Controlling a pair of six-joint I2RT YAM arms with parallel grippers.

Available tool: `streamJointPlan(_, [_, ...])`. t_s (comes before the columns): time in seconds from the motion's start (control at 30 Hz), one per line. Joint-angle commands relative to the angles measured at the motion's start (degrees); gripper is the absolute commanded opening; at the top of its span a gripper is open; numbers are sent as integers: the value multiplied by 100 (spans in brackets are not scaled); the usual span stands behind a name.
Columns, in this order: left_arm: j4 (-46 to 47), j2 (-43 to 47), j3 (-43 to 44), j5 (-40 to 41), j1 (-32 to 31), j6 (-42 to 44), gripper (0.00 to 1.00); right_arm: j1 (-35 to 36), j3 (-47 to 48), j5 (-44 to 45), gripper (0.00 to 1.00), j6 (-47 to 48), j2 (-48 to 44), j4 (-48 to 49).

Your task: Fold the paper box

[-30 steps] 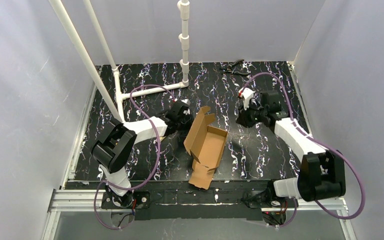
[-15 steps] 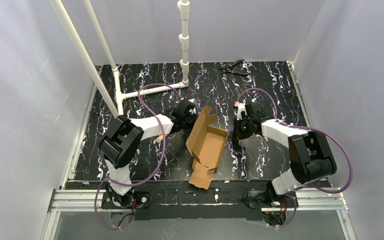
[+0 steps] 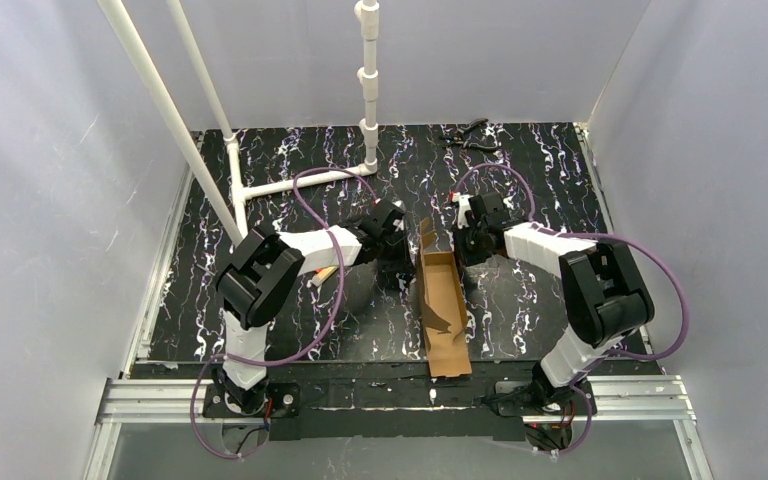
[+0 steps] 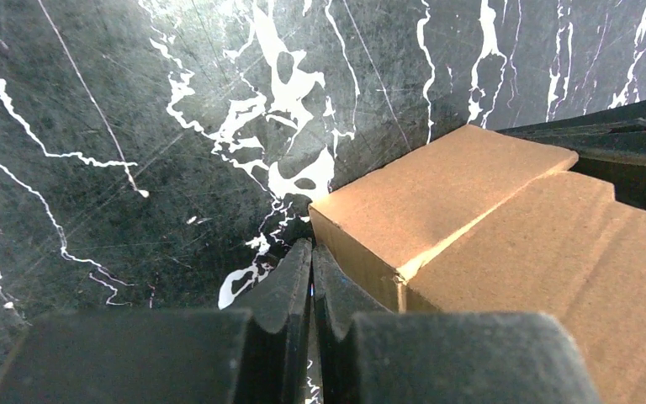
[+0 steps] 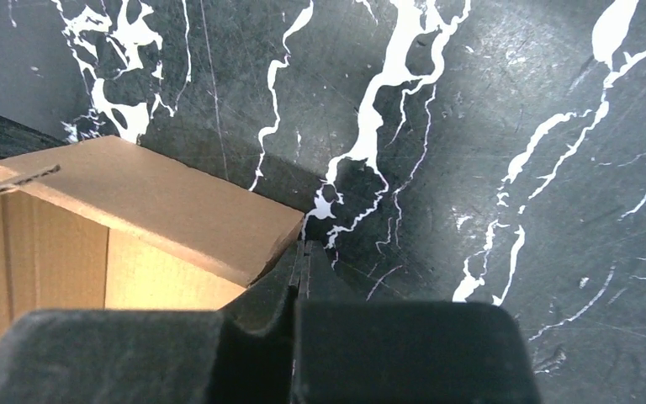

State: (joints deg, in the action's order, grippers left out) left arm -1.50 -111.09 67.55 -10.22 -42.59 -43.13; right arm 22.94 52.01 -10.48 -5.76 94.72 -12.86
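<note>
The paper box point(image 3: 442, 310) is plain brown cardboard, lying at the table's middle as a long narrow trough that runs toward the front edge, with both long walls standing. My left gripper point(image 3: 407, 262) is shut and empty, its tips against the box's left wall near the far end. In the left wrist view its joined fingertips point(image 4: 312, 252) touch the box corner point(image 4: 437, 198). My right gripper point(image 3: 467, 255) is shut and empty too, pressed against the right wall. The right wrist view shows its tips point(image 5: 304, 252) just under a folded flap point(image 5: 151, 210).
A white pipe frame point(image 3: 300, 182) lies and stands at the back left. Black pliers point(image 3: 468, 135) rest at the far edge. A small pale stick point(image 3: 322, 276) lies under my left forearm. White walls close in the black marbled table point(image 3: 530, 300) on three sides.
Both arms have swung inward toward the box while their jaws shut. The box, spread open and skewed before, is now squeezed narrow and lies straight with its walls upright.
</note>
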Motion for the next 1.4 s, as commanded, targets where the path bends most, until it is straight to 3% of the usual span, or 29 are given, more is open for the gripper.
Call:
streamJointPlan(0.0, [-243, 256, 3, 119, -82, -68, 3, 59, -42, 321, 1, 598, -383, -12])
streamJointPlan(0.1, [-228, 620, -317, 256, 91, -180, 8, -223, -137, 235, 6, 1555, -848, -104])
streamJointPlan(0.23, [-194, 1083, -647, 212, 196, -197, 13, -457, 197, -598, 43, 3047, -1294, -790])
streamJointPlan(0.33, [-184, 1365, -856, 129, 190, -237, 13, -501, 649, -1613, 87, 3993, -1301, -1263])
streamJointPlan(0.37, [-152, 1468, -939, 95, 189, -263, 13, -501, 806, -1932, 97, 4206, -1208, -1427])
streamJointPlan(0.4, [-126, 1564, -1050, 87, 191, -277, 13, -501, 1045, -2234, 98, 4502, -1052, -1739])
streamJointPlan(0.57, [-133, 2195, -1453, 47, 192, -314, 14, -471, 2225, -3066, 98, 6565, 338, -3551])
streamJointPlan(0.73, [-283, 2944, -1756, 42, 190, -270, 28, -272, 2781, -2739, 91, 7196, 1079, -3984])
streamJointPlan(0.9, [-563, 3776, -2014, 110, 190, -221, 51, -22, 2386, -2557, 73, 6687, 1051, -3071])
streamJointPlan(1.1, [-497, 4951, -2927, 306, 329, -837, 94, 79, 1795, -2425, 46, 6109, 812, -1885])
streamJointPlan(1.27, [8, 5730, -3846, -9, 509, -1283, 94, 79, 1283, -2358, 25, 5885, 442, -1284])
streamJointPlan(1.37, [114, 6099, -4232, -103, 515, -1531, 89, 22, 989, -2264, 13, 5470, 111, -884])
